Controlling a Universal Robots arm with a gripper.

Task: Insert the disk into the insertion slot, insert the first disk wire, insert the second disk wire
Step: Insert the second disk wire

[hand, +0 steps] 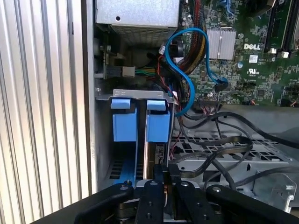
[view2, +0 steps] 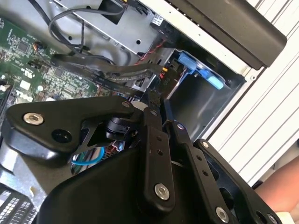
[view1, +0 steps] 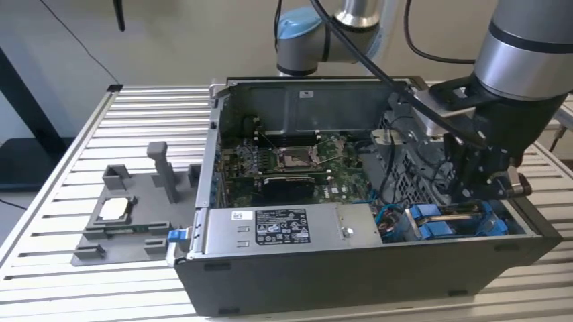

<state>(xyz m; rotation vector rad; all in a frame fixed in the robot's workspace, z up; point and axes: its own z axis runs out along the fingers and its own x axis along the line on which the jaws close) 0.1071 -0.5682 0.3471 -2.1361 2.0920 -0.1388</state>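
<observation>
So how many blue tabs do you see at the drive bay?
2 in the first wrist view, side by side at the insertion slot: one blue tab nearer the case wall, the other beside it. More may be hidden.

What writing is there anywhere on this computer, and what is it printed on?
Power-supply box: black label with white print, mostly too small to read.
Circuit board: a white maker's logo and small white stickers, the fine print too small to read.
No other legible text.

Tool (view1: 473, 194) tips hidden inside insertion slot (hand: 140, 95); disk (hand: 156, 154) mostly covered by tool linkage.
</observation>
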